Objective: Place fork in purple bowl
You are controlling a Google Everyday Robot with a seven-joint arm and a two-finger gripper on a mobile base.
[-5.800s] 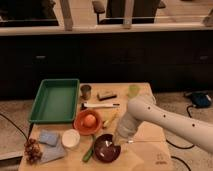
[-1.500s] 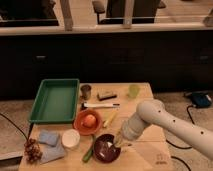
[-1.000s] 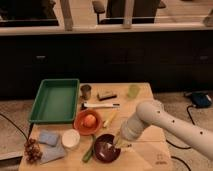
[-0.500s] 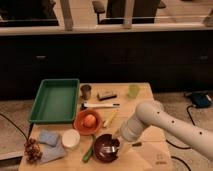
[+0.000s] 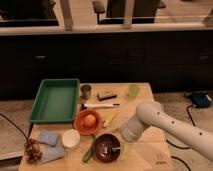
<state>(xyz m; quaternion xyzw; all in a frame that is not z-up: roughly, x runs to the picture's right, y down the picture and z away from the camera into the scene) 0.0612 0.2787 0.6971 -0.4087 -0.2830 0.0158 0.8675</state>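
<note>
The purple bowl [image 5: 102, 145] stands at the table's front, right of centre. A thin silvery streak, which looks like the fork [image 5: 115, 148], lies inside it toward the right side. My gripper [image 5: 121, 141] is at the end of the white arm, low over the bowl's right rim. The bulky white wrist hides most of it.
An orange bowl [image 5: 80, 124] holding an orange fruit and a small white bowl [image 5: 70, 138] stand left of the purple bowl. A green tray [image 5: 56, 100] is at back left. A white-handled utensil [image 5: 100, 105], yellow object [image 5: 110, 119], metal cup [image 5: 86, 91] and green cup [image 5: 133, 90] are behind. A green vegetable [image 5: 89, 152] lies beside the bowl.
Since the earliest frame my arm has stayed at the purple bowl's right rim. Over the last second it has hardly moved.
</note>
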